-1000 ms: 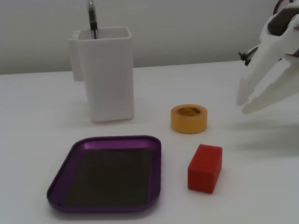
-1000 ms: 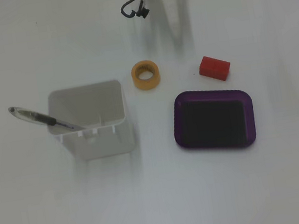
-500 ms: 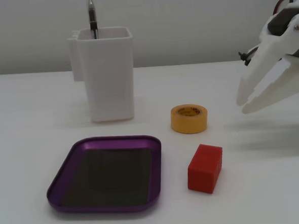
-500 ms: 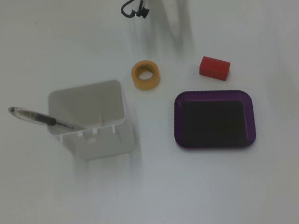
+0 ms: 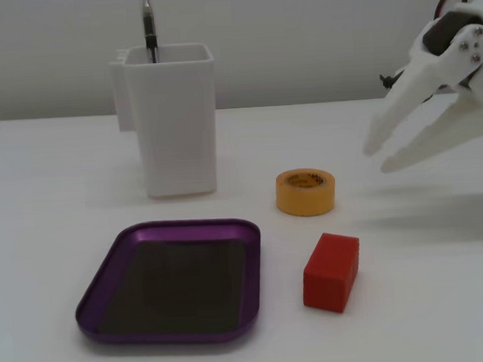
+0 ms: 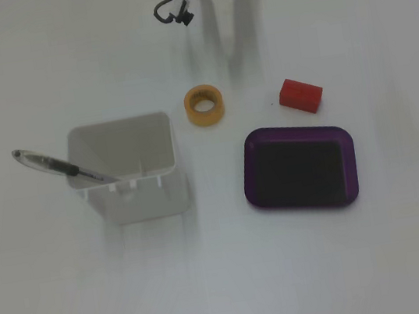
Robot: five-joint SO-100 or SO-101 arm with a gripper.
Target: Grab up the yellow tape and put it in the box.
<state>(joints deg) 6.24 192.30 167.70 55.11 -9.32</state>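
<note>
Tape [image 5: 305, 192], yellow, was seen lying flat at two o'clock from the box [image 5: 96, 290] in the side view. The gripper [image 5: 379, 158] was held open and empty, well apart at three o'clock from the tape.

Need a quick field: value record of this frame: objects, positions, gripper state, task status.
tape: yellow tape lying flat on the table, hole up, untouched
box: purple box, nothing in it
block: red block on the table, right of the box in the side fixed view
container: white container upright, pen leaning inside
gripper: gripper open, above the table, clear of the tape, holding nothing
tape vs box: apart, tape outside the rim
task status: tape not yet grasped
</note>
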